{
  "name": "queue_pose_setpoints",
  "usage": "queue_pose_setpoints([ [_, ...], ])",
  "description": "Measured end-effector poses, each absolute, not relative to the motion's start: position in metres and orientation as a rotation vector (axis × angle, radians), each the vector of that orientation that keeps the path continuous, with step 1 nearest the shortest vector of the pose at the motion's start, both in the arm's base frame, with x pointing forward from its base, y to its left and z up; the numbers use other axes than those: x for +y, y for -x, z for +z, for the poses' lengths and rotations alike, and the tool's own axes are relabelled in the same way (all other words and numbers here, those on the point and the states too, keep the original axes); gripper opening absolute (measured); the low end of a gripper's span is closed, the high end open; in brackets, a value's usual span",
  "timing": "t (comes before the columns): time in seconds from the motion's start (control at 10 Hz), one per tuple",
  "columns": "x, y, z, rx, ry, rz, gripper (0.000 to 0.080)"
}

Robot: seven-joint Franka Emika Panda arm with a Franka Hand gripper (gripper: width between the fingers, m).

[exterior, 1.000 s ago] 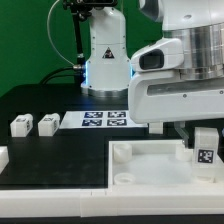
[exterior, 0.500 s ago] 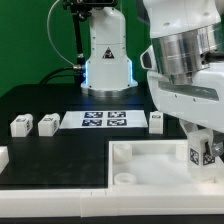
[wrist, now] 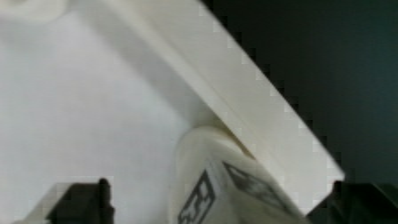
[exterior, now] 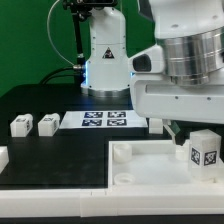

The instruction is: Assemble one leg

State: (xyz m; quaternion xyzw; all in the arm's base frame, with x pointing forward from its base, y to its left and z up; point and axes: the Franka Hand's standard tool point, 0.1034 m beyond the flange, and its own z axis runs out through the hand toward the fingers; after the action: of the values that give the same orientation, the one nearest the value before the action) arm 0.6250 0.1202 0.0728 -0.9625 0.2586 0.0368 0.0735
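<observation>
A leg (exterior: 205, 152), a small white block with a black-and-white tag, stands upright in the corner of the large white tray-like piece (exterior: 140, 166) at the exterior view's right. My gripper (exterior: 187, 130) hangs just above and behind it. In the wrist view the leg (wrist: 221, 190) lies between my two dark fingers (wrist: 80, 202), with a gap on each side. The jaws are spread wide and do not touch it. Two more legs (exterior: 20, 125) (exterior: 47, 123) sit on the black table at the exterior view's left.
The marker board (exterior: 103, 120) lies on the table behind the tray-like piece. Another small white block (exterior: 155, 124) shows partly beside it under my hand. A white piece (exterior: 3, 157) is at the left edge. The robot base (exterior: 105, 55) stands behind.
My hand has turned about its axis above the leg and the leg's tagged face has turned with it. The leg now sits slightly lower in the corner.
</observation>
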Motion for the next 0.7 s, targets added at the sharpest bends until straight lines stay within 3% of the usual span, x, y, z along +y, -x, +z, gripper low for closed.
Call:
queue_pose_setpoints([
  [0.3, 0.118, -0.627, 0.073, 0.302, 2.969, 0.058, 0.0649],
  [0.6, 0.113, -0.642, 0.079, -0.638, 3.000, -0.087, 0.0649],
  [0.7, 0.112, -0.642, 0.079, -0.687, 2.988, -0.091, 0.0620],
])
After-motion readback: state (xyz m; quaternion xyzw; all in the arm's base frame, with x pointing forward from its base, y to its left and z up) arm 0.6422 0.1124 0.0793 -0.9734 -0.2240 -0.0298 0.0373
